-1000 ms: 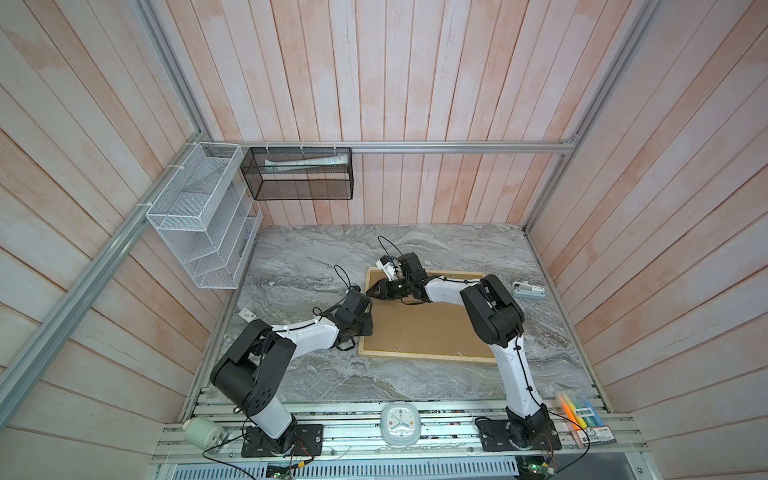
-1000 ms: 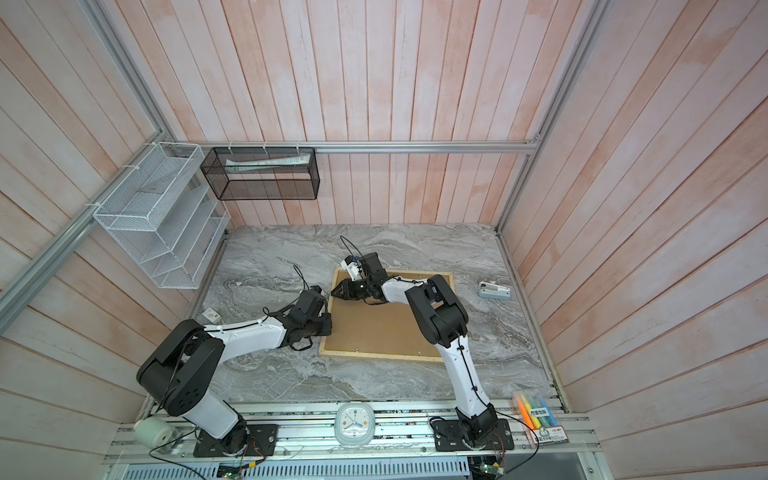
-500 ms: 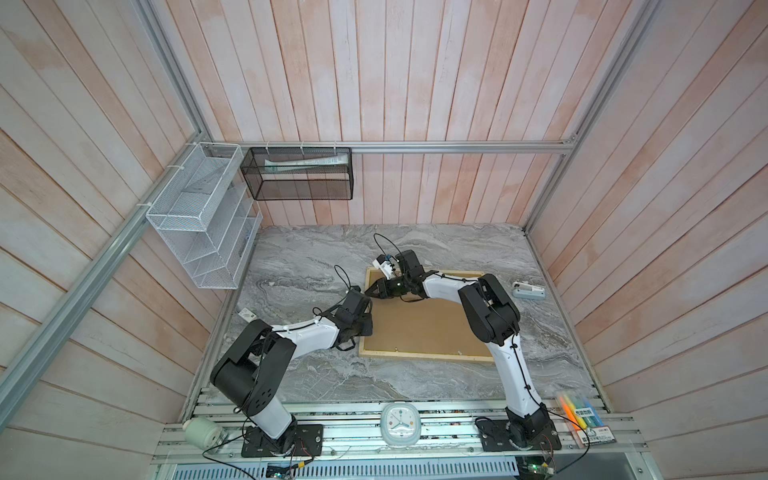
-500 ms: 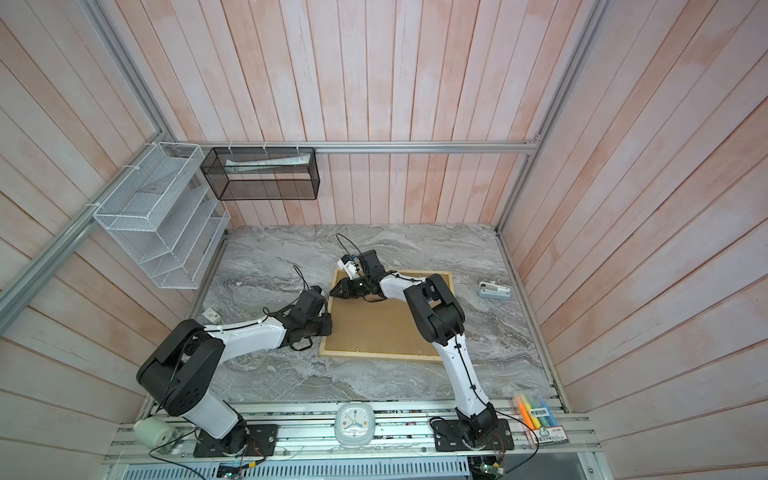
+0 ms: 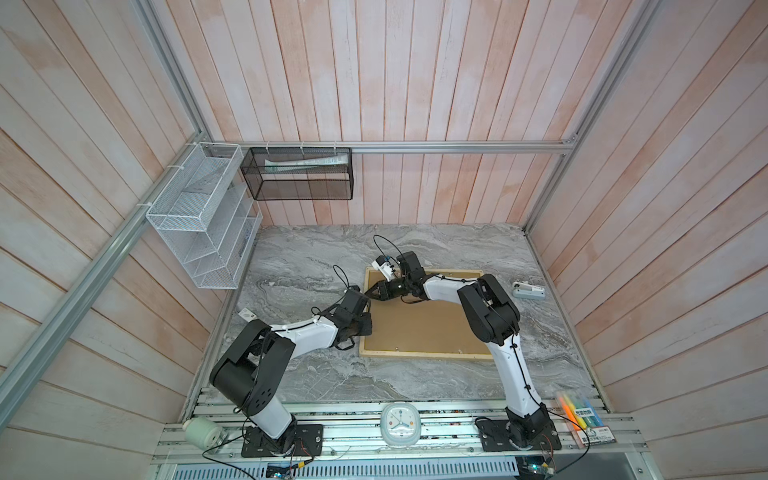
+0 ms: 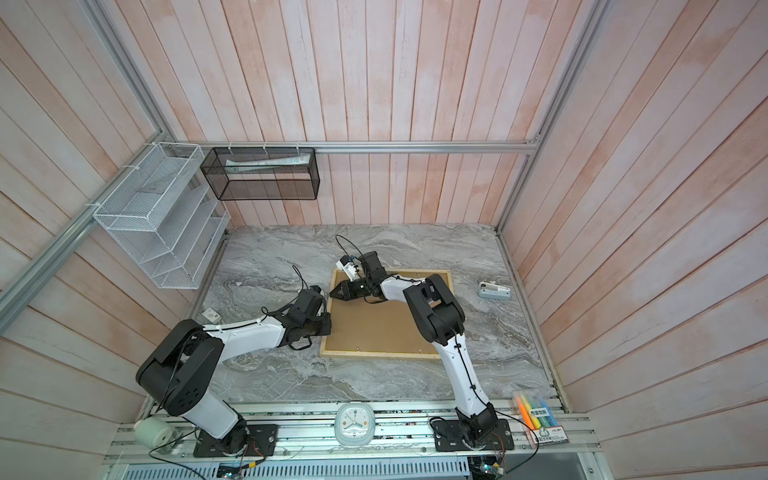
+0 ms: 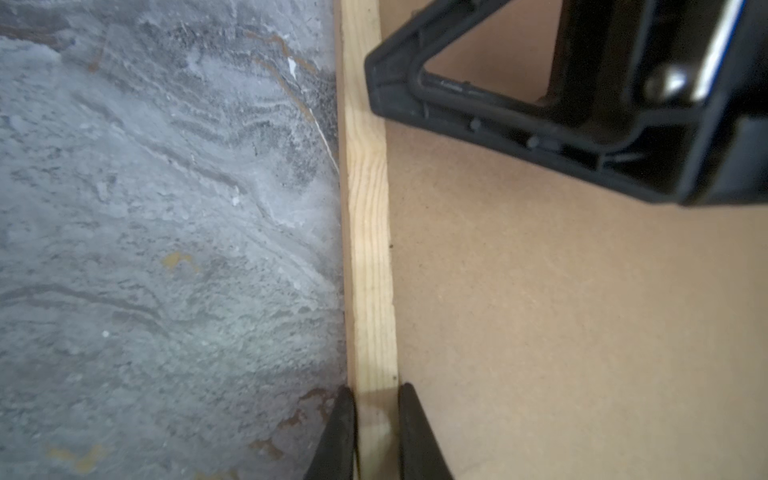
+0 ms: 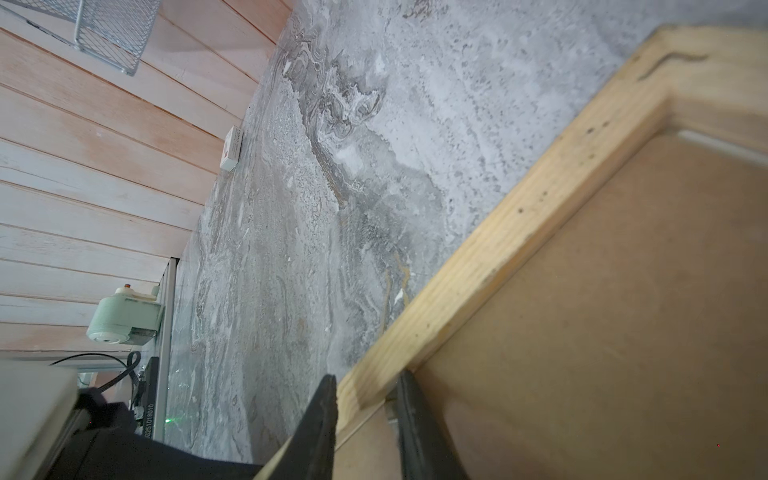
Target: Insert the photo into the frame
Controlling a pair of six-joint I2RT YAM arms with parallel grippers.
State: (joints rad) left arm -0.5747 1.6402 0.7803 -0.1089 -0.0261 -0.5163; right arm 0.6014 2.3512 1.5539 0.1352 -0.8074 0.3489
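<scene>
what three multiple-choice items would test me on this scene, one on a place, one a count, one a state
1. Where is the small grey device?
A inside the frame
B on the table, right of the frame in both top views
C held in a pincer

2. How many pincers straddle the frame's left strip?
A none
B one
C two

3. The left pincer is:
A wide open
B closed on the frame's strip
C holding the photo

Answers:
1. B, it lies on the marble beyond the frame's right strip.
2. C, the left pincer and the right pincer each have the wood between their fingers.
3. B, its fingers touch both sides of the strip.
</scene>
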